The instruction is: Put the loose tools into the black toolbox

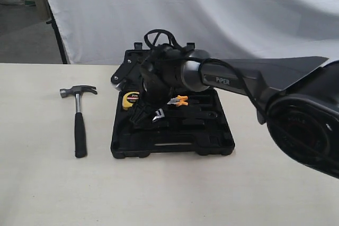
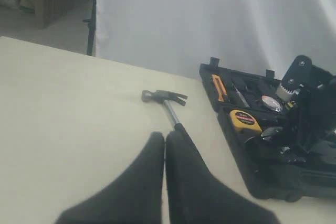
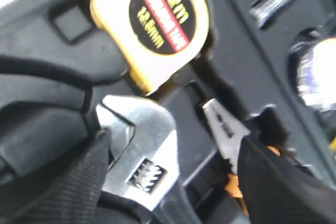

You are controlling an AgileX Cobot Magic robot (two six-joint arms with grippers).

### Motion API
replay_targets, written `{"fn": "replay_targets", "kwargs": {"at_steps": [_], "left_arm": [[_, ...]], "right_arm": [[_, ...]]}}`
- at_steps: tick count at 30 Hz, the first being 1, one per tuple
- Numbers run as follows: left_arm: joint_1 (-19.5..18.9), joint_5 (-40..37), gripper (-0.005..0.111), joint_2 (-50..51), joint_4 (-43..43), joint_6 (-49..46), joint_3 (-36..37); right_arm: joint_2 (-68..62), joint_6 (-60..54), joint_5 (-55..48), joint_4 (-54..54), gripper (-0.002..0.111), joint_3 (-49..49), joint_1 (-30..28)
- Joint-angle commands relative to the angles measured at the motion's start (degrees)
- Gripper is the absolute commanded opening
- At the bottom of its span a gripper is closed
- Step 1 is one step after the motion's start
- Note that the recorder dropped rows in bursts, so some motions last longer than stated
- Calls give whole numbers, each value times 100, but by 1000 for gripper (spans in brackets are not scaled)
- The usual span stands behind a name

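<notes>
Only loose tool left out, as far as I can judge: the hammer [image 1: 79,117], flat on the table [image 1: 42,183] just beside the black toolbox [image 1: 172,151], on the box's left side. Its long axis runs near-to-far, roughly parallel to the box's left wall, head at the far end and grip toward the camera.

The left end effector [image 2: 165,136] has its fingers pressed together and holds nothing. It hangs over bare table, and in the left wrist view the hammer [image 2: 169,109] runs straight away from its tips, head farthest (grip end hidden behind the fingers). The box [image 2: 257,182] is off to the side.

The right end effector [image 1: 144,116] reaches across and sits down inside the open box. Its fingers are spread wide in the right wrist view [image 3: 173,140], with the wrench [image 3: 139,150] head between them, pliers [image 3: 223,129] tips by one finger and the tape measure [image 3: 152,24] just beyond. It looks unclamped; contact can't be told.

Judgement: the left arm is on the hammer's side of the box. It needs to spread its fingers, take the handle across its axis, then carry it rightward into the box.
</notes>
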State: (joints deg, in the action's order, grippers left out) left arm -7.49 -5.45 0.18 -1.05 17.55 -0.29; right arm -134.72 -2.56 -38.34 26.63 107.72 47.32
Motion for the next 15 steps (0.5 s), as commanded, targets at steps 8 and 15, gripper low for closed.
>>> {"fn": "replay_targets", "kwargs": {"at_steps": [8,15], "left_arm": [[-145,41,1,-18,-25,27,-15],[-145,41,1,-18,-25,27,-15]], "right_arm": [[36,612,555,-62,-1,-20,-14],[-430,1811,137,-206,0,-20,-193]]}}
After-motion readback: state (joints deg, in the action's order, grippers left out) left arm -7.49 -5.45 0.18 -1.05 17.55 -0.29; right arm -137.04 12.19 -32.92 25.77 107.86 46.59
